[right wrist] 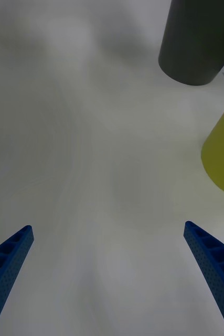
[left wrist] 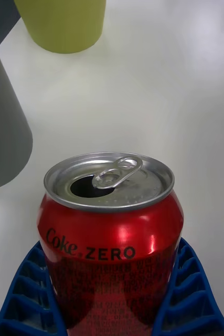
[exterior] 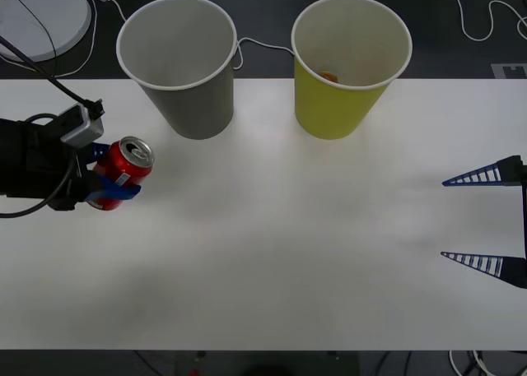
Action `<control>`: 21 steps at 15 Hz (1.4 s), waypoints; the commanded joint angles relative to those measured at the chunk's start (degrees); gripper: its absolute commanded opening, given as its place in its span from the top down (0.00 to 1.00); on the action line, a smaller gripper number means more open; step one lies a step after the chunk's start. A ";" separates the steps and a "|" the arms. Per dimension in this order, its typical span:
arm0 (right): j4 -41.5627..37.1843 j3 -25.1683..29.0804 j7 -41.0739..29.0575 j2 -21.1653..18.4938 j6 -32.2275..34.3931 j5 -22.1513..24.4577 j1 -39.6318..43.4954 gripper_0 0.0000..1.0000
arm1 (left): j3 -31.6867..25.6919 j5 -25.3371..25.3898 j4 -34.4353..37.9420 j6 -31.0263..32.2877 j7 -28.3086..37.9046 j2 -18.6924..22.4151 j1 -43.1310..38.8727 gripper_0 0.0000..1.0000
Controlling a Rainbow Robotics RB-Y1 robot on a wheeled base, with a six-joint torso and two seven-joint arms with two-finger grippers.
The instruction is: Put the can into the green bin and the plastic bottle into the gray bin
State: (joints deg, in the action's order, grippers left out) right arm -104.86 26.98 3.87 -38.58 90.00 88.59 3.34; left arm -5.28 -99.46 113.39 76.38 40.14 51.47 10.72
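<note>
Gripping can point(exterior: 123, 172): left pincer point(exterior: 105, 178) | right pincer point(exterior: 484, 220) wide, idle at table edge

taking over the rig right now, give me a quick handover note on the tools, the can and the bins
Left tool: shut on the can, tilted, at the table's left side, in front of the gray bin.
Right tool: open, holding nothing, waiting at the table's right edge.
Green bin: stands right of the gray bin, with something small and orange inside.
Done: can grasped.
Left: carry the can past the gray bin and drop it into the green bin.
</note>
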 commanded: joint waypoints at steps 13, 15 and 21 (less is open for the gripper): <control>0.00 0.00 0.00 0.00 0.00 0.00 0.00 0.00 | 18.91 1.81 3.77 12.48 31.23 6.19 35.25 0.99; 0.00 0.00 0.00 0.00 0.00 0.00 0.00 0.00 | 26.91 1.99 0.25 11.51 34.21 6.01 44.74 0.99; 0.00 0.00 0.00 0.00 0.00 0.00 0.00 0.00 | 43.43 2.60 -18.03 7.56 36.67 -3.74 67.24 0.99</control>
State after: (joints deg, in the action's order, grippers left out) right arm -104.85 26.98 3.87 -38.58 90.00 88.59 3.34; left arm 36.66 -96.81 97.87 84.67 76.80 49.25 75.88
